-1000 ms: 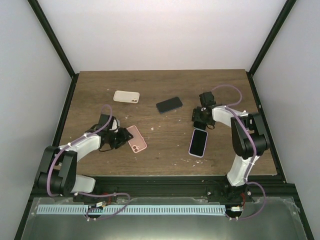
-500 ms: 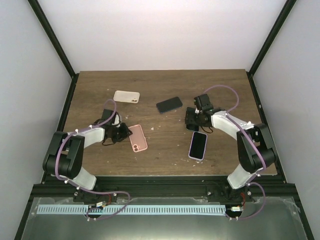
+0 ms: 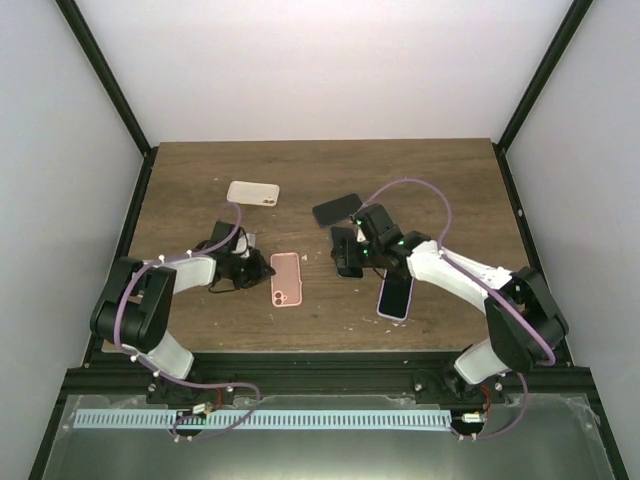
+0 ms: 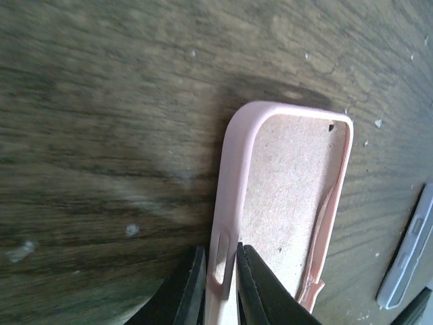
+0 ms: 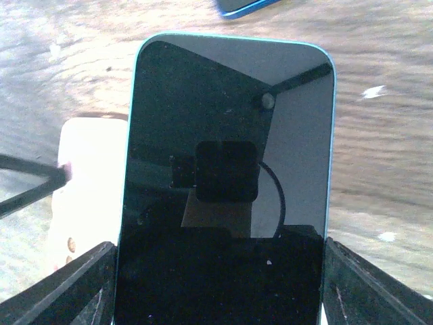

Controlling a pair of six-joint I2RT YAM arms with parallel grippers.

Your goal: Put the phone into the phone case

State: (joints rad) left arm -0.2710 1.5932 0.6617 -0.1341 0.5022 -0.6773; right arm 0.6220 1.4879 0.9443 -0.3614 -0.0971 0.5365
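Observation:
A pink phone case point(image 3: 285, 280) lies open side up on the wooden table, left of centre. My left gripper point(image 3: 257, 270) is shut on its left wall; in the left wrist view the fingers pinch that wall point(image 4: 222, 274) and the case's inside point(image 4: 291, 196) is empty. My right gripper point(image 3: 358, 258) is shut on a black phone with a teal edge point(image 3: 345, 248) and holds it just right of the case, above the table. In the right wrist view the phone's screen point(image 5: 223, 135) fills the frame between my fingers point(image 5: 220, 288), and the case point(image 5: 88, 183) shows washed out at its left.
A phone in a lavender case point(image 3: 396, 295) lies right of centre. A dark phone point(image 3: 338, 209) lies further back. A cream case point(image 3: 253, 192) lies at the back left.
My right arm has swung left across the table with the black phone, from near the lavender phone to beside the pink case. My left gripper has turned the pink case straight and shifted it slightly right.

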